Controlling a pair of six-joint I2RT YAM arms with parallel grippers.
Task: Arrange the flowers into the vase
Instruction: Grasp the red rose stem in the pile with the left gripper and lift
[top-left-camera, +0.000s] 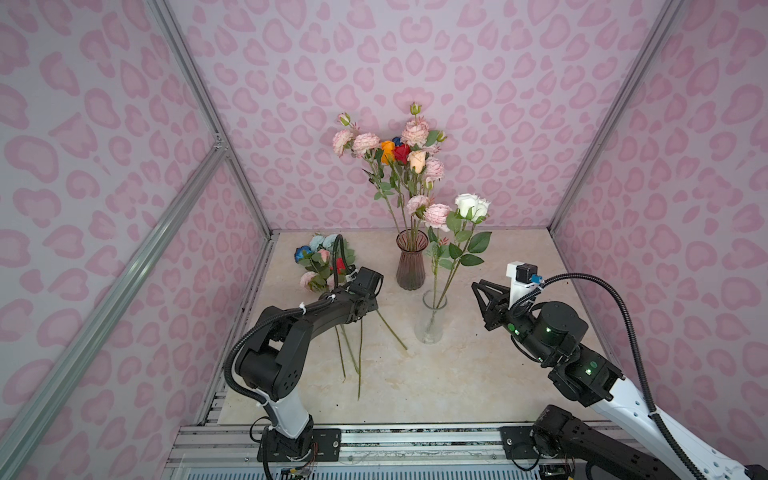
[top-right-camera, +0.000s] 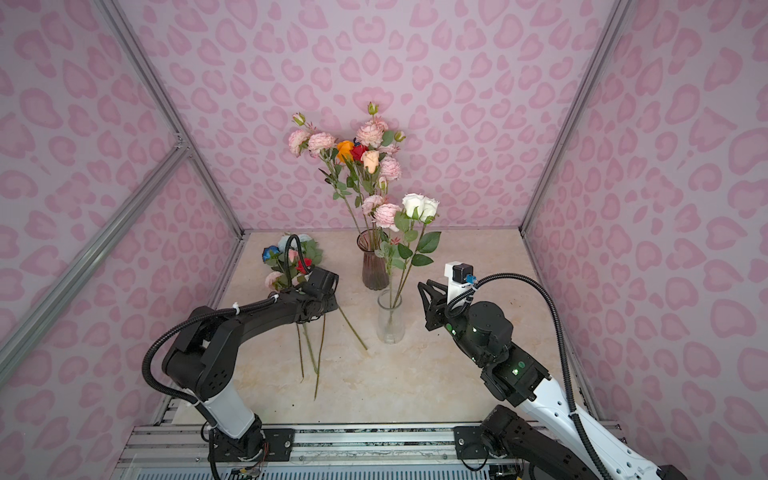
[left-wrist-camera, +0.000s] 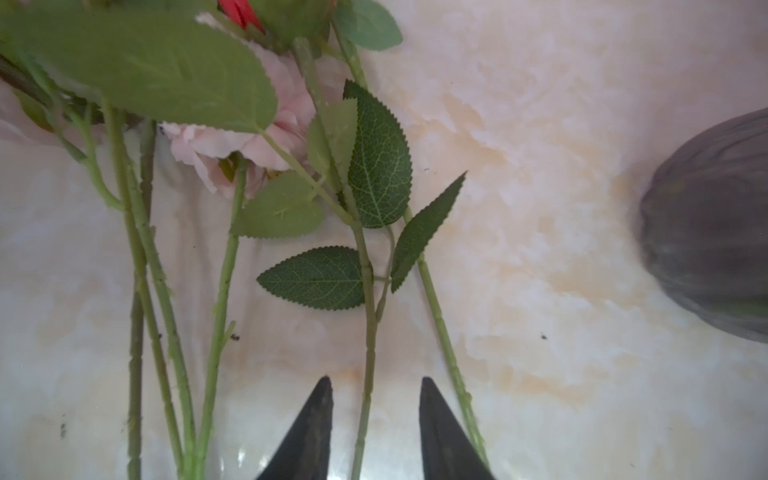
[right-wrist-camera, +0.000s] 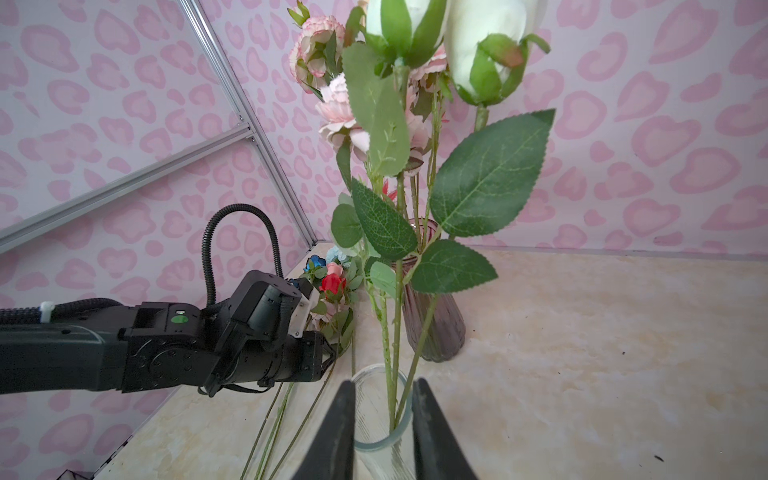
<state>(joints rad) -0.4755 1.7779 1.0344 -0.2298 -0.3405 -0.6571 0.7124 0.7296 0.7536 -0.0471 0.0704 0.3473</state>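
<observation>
Several loose flowers lie at the table's left, their long stems pointing to the front. My left gripper hangs low over them and is open. One thin green stem runs between its fingers without touching either. A purple ribbed vase at the back holds a tall bunch of pink, orange and red flowers. In front of it, a clear glass vase holds white roses. My right gripper hovers to the right of the clear vase, open a little and empty.
Pink patterned walls with aluminium posts close in the left, back and right of the marble table. A metal rail runs along the front edge. The purple vase stands close beside my left gripper.
</observation>
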